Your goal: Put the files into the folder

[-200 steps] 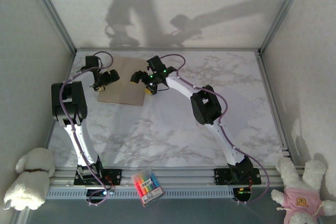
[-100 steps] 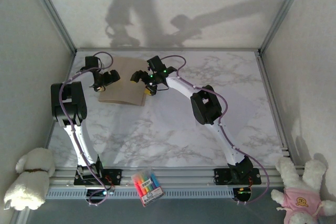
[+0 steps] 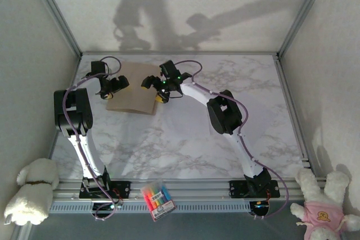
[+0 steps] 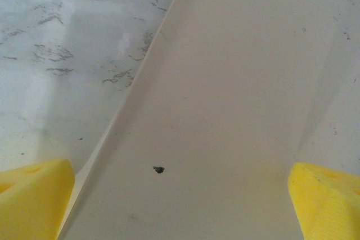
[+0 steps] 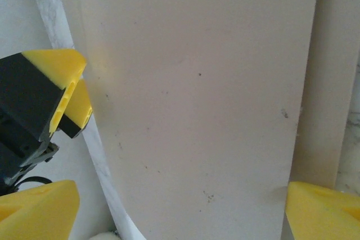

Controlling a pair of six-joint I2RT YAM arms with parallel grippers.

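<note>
The tan-brown folder [image 3: 134,89] lies flat at the back left of the marble table [image 3: 185,139]. My left gripper [image 3: 112,86] stands open at its left edge, and its yellow fingers straddle the tan leaf [image 4: 225,94] in the left wrist view. At the folder's right edge my right gripper [image 3: 154,88] is open too, its jaws spread wide over the bowed upper leaf [image 5: 197,82]. A strip of the lower leaf [image 5: 337,71] shows beside it. The left gripper's fingers [image 5: 56,77] appear across the folder in the right wrist view. The white paper files lie on the marble to the right of the folder.
A pack of coloured markers [image 3: 156,198] lies on the front rail between the arm bases. Plush toys sit at the front left [image 3: 31,189] and front right [image 3: 326,206] corners. Pale walls with metal frame posts close in the table.
The right arm's elbow has shifted slightly right. The folder's near edge has changed shape a little. Both grippers stay at the folder's sides.
</note>
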